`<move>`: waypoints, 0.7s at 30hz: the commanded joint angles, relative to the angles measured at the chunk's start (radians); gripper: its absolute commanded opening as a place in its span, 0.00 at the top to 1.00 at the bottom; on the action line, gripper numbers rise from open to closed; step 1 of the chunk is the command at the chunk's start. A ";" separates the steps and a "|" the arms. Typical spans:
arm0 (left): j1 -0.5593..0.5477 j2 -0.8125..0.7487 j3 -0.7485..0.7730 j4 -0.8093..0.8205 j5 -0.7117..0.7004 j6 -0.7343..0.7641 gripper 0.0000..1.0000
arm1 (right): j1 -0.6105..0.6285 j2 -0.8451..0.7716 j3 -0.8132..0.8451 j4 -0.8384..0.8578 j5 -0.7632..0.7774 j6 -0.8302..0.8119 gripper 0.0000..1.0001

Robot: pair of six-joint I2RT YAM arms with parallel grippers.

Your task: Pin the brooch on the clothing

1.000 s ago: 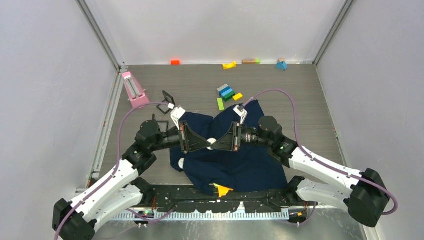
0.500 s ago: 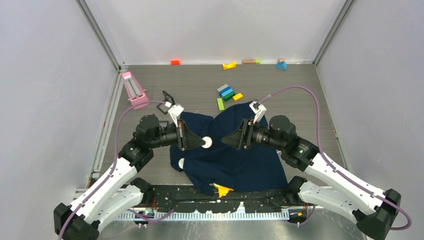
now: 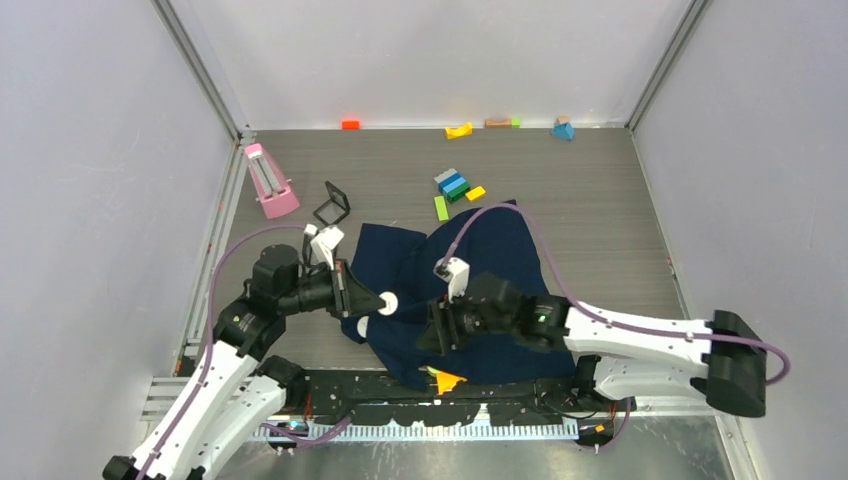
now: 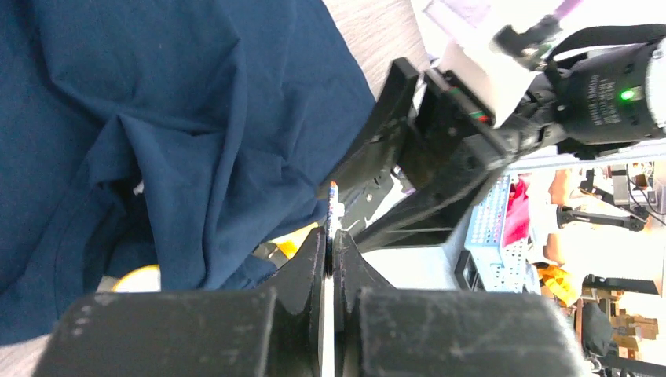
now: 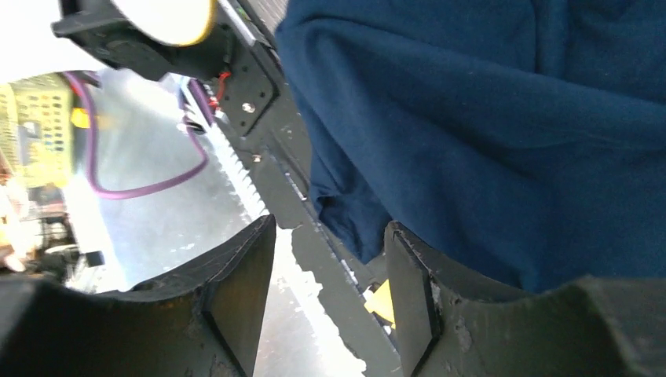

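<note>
The clothing (image 3: 500, 250) is a dark navy T-shirt lying crumpled on the table, also seen in the left wrist view (image 4: 196, 118) and the right wrist view (image 5: 510, 118). My left gripper (image 3: 382, 302) hangs over its left part, shut on the brooch (image 3: 389, 303), a small pale disc. That disc shows edge-on between the fingertips (image 4: 333, 206). A second small round pale piece with a yellow rim (image 3: 362, 325) lies at the shirt's left edge. My right gripper (image 3: 432, 335) is open over the near hem, with nothing between its fingers (image 5: 330, 290).
A yellow wedge block (image 3: 445, 380) sits at the near rail by the hem. A pink object (image 3: 268, 180) and a black square frame (image 3: 332, 203) lie at the back left. Coloured blocks (image 3: 455, 185) lie behind the shirt, and more blocks (image 3: 459, 130) line the far wall.
My right gripper has opened, come away from the disc and swung toward the near hem. My left gripper has drawn back to the left with the disc still in it.
</note>
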 commanded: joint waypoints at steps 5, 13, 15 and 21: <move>0.006 -0.074 0.010 -0.216 0.027 0.037 1.00 | 0.124 0.225 0.098 0.185 0.301 -0.142 0.45; 0.006 -0.061 0.023 -0.220 0.027 0.081 1.00 | 0.140 0.296 0.099 0.216 0.482 -0.197 0.63; 0.006 -0.059 0.011 -0.213 0.027 0.088 1.00 | 0.140 0.294 0.088 0.214 0.524 -0.198 0.69; 0.006 -0.068 -0.030 -0.187 0.022 0.080 1.00 | 0.139 0.288 0.073 0.227 0.480 -0.203 0.58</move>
